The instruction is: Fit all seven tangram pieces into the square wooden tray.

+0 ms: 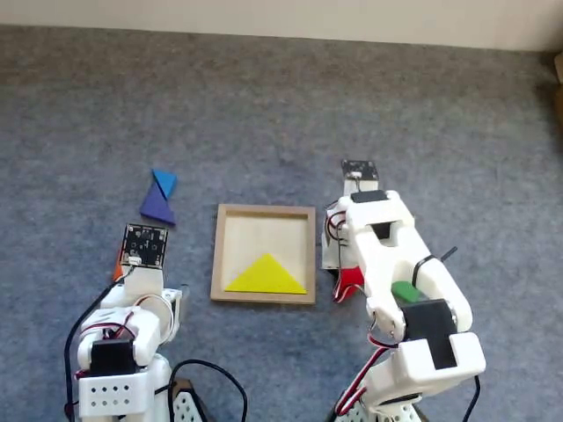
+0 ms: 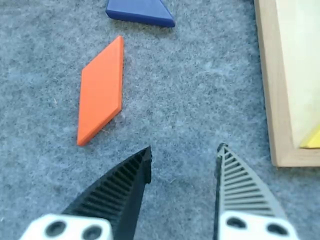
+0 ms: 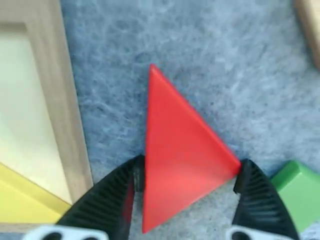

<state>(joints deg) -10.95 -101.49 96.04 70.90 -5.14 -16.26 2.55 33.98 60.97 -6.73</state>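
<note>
The square wooden tray (image 1: 264,213) lies mid-table with a yellow triangle (image 1: 266,275) in its near part. Just right of the tray, my right gripper (image 3: 191,164) is part open around a red triangle (image 3: 180,150), one finger against each side; the same red triangle (image 1: 350,281) shows beside the right arm. A green piece (image 3: 298,189) lies close by. My left gripper (image 2: 184,149) stands open over bare carpet, left of the tray rim (image 2: 270,90). An orange parallelogram (image 2: 100,91) and a dark blue piece (image 2: 140,10) lie beyond the left gripper.
A light blue piece (image 1: 164,181) touches the dark blue piece (image 1: 157,207) left of the tray. The orange parallelogram (image 1: 118,271) is half hidden by the left arm. The green piece (image 1: 406,292) sits under the right arm. A wooden edge (image 3: 307,30) crosses one corner.
</note>
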